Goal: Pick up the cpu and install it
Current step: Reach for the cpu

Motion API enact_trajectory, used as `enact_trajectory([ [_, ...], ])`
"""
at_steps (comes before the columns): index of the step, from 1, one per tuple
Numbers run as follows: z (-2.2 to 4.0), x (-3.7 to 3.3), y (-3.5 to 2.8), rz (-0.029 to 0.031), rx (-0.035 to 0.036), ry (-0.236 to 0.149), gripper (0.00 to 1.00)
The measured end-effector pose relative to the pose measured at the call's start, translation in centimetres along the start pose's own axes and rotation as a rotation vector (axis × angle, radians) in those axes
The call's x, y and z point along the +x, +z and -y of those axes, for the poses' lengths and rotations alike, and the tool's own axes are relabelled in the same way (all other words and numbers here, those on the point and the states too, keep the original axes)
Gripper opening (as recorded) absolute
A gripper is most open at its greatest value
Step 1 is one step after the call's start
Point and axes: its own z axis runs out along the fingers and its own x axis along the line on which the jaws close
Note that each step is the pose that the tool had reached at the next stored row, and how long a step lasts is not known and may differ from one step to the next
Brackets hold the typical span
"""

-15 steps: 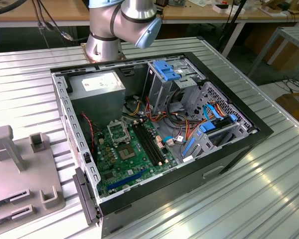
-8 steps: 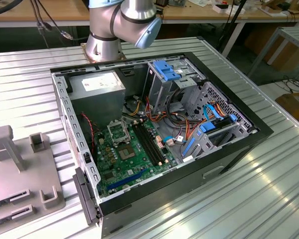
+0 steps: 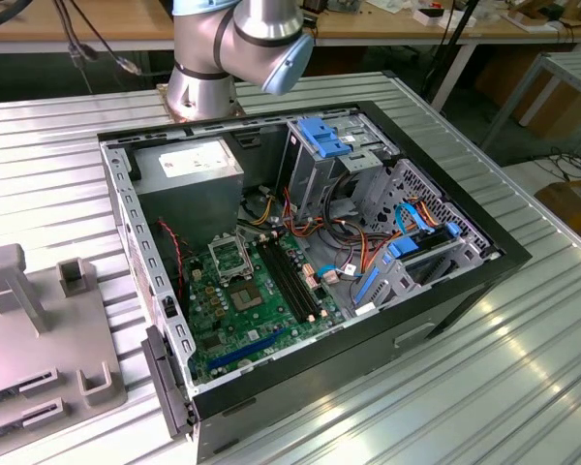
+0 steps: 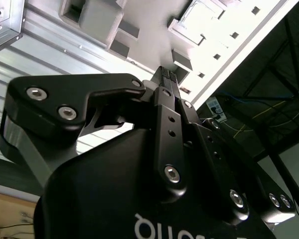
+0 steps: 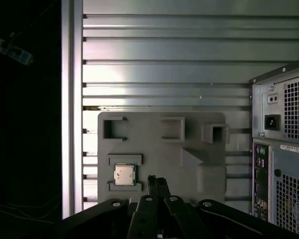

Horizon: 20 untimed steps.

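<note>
A small flat square cpu [image 5: 124,175] with a dull silvery-grey metal top is seen in the first wrist view. It is laid flat in a shallow seat of a grey moulded fixture plate [image 5: 159,144], with its metal face turned up toward the camera. Being square, it has no long axis that can be made out. Its edges run parallel to the edges of the plate and to the ribs of the silvery corrugated metal table [image 5: 164,50] beneath. It is bracketed on two opposite sides by low grey ledges of the plate, and it is untouched.

The black two-fingered gripper [image 5: 158,182] is held above the same plate, just beside the cpu but apart from it. Its fingers are brought together into one narrow stem, and nothing is gripped between them. The same closed, empty state is seen in the second wrist view, where the dark finger links converge on a single ribbed tip.

In the exterior view, an open black computer case [image 3: 484,257] is laid on its side on the table, with the fixture plate close beside it, toward the exterior view's left. A green motherboard [image 3: 257,310] is exposed on the case floor, and a square metal-framed socket [image 3: 228,254] is seen on it beside long black memory slots [image 3: 290,276]. The silver and blue robot arm [image 3: 237,48] rises behind the case.
</note>
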Motion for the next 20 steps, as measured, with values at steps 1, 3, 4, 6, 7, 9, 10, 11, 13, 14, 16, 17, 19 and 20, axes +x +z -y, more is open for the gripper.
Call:
enact_trajectory([
  [1,0.02,0.11,0.02,-0.0002,0.0,0.0,0.11],
  [3,0.05,0.43,0.07,-0.0008,0.0,0.0,0.11],
  [4,0.06,0.6,0.09,-0.0011,0.0,0.0,0.11],
  [6,0.07,0.91,0.13,-0.0018,0.0,0.0,0.11],
  [7,0.07,1.05,0.16,-0.0022,0.0,0.0,0.11],
  [9,0.08,1.35,0.2,-0.0031,0.0,0.0,0.11],
  [10,0.08,1.51,0.22,-0.0035,0.0,0.0,0.11],
  [11,0.09,1.65,0.25,-0.0038,0.0,0.0,0.11],
  [13,0.11,1.95,0.29,-0.0046,0.0,0.0,0.11],
  [14,0.12,2.1,0.31,-0.005,0.0,0.0,0.11],
  [16,0.14,2.5,0.36,-0.0057,0.0,0.0,0.11],
  [17,0.15,2.64,0.38,-0.0061,0.0,0.0,0.11],
  [19,0.18,2.96,0.43,-0.0067,0.0,0.0,0.11],
  [20,0.2,3.1,0.45,-0.0071,0.0001,0.0,0.11],
])
